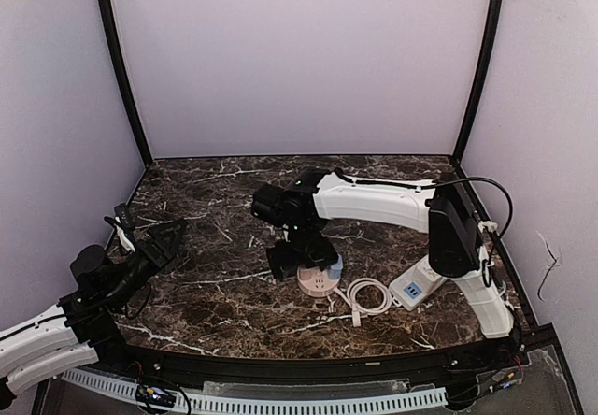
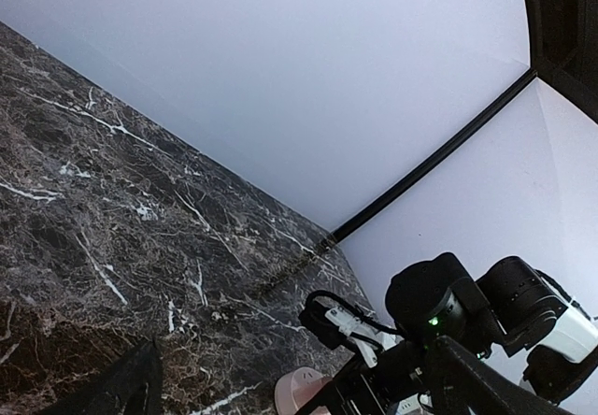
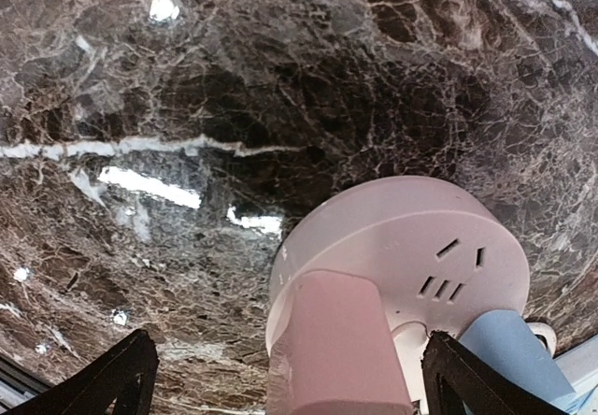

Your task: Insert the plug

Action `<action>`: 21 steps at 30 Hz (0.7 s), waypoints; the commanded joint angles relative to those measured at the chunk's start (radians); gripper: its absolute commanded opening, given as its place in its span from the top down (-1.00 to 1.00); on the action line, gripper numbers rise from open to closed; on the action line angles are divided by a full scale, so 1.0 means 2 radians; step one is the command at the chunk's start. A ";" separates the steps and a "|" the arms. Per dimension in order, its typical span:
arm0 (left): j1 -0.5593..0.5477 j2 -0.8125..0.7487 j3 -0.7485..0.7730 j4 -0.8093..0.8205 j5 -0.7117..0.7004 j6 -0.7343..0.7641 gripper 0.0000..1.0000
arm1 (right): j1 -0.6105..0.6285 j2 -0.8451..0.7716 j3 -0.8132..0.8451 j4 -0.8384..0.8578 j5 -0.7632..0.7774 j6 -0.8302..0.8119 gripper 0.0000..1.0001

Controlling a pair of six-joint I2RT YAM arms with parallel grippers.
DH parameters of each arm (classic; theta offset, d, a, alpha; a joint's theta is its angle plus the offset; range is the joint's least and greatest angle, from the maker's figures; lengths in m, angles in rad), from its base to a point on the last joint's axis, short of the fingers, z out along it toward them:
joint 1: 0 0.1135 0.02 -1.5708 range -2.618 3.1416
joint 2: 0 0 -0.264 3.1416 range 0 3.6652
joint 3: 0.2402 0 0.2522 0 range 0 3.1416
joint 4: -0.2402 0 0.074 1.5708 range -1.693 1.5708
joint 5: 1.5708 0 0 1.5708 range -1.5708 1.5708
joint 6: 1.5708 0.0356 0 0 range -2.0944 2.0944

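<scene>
A round pink socket block (image 3: 411, 237) lies on the dark marble table; it also shows in the top view (image 1: 318, 284). A pink plug (image 3: 341, 340) stands in it, and a blue plug (image 3: 514, 359) stands beside that one, also seen in the top view (image 1: 334, 266). My right gripper (image 3: 290, 345) hangs over the socket block, open, its fingers (image 3: 126, 378) wide on either side of the pink plug and not touching it. My left gripper (image 1: 166, 237) is open and empty at the near left, far from the socket.
A coiled white cable (image 1: 366, 295) and a white adapter with a blue label (image 1: 416, 289) lie right of the socket. The right arm (image 1: 374, 200) stretches across the table's middle. Pale walls close in the back and sides.
</scene>
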 commanded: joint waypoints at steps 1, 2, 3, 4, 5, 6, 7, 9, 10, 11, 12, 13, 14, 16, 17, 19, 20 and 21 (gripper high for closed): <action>-0.002 -0.006 -0.010 -0.010 -0.003 -0.002 -0.97 | -0.001 -0.014 0.041 -0.020 0.003 0.009 -0.97; -0.002 -0.007 -0.010 -0.010 -0.003 -0.002 -0.97 | -0.001 -0.019 0.048 -0.020 0.003 0.007 -0.97; -0.002 -0.008 -0.010 -0.010 -0.003 -0.002 -0.97 | 0.000 -0.023 0.054 -0.020 0.005 0.006 -0.97; -0.002 -0.008 -0.010 -0.011 -0.003 -0.002 -0.97 | 0.001 -0.028 0.058 -0.021 0.007 0.005 -0.97; -0.002 -0.009 -0.010 -0.011 -0.003 -0.002 -0.97 | 0.003 -0.032 0.061 -0.023 0.011 0.003 -0.97; -0.002 -0.009 -0.010 -0.011 -0.004 -0.002 -0.97 | 0.003 -0.038 0.063 -0.023 0.014 0.002 -0.97; -0.002 -0.010 -0.011 -0.011 -0.004 -0.001 -0.97 | 0.004 -0.044 0.065 -0.023 0.018 -0.001 -0.97; -0.002 -0.010 -0.011 -0.011 -0.005 -0.001 -0.97 | 0.003 -0.055 0.066 -0.023 0.032 -0.006 -0.97; -0.002 -0.010 -0.011 -0.011 -0.007 0.000 -0.97 | 0.003 -0.062 0.067 -0.022 0.040 -0.009 -0.97; -0.002 -0.011 -0.011 -0.011 -0.007 0.000 -0.97 | 0.003 -0.068 0.068 -0.022 0.049 -0.013 -0.97; -0.002 -0.011 -0.012 -0.011 -0.008 0.000 -0.97 | 0.004 -0.076 0.068 -0.019 0.058 -0.016 -0.97; -0.002 -0.012 -0.011 -0.011 -0.008 0.001 -0.97 | 0.005 -0.084 0.065 -0.014 0.066 -0.021 -0.97; -0.002 -0.012 -0.011 -0.011 -0.009 0.002 -0.97 | 0.004 -0.095 0.058 -0.006 0.072 -0.025 -0.97; -0.002 -0.014 -0.011 -0.013 -0.010 0.003 -0.97 | 0.005 -0.120 0.036 0.019 0.084 -0.031 -0.97; -0.002 -0.015 -0.011 -0.013 -0.011 0.005 -0.97 | 0.005 -0.135 0.018 0.035 0.089 -0.033 -0.97; -0.002 -0.016 -0.011 -0.015 -0.012 0.007 -0.97 | 0.005 -0.162 -0.016 0.069 0.096 -0.042 -0.97; -0.002 -0.017 -0.011 -0.017 -0.015 0.007 -0.97 | 0.005 -0.175 -0.030 0.086 0.100 -0.047 -0.97; -0.002 -0.018 -0.010 -0.018 -0.016 0.010 -0.97 | 0.006 -0.185 -0.040 0.097 0.105 -0.053 -0.97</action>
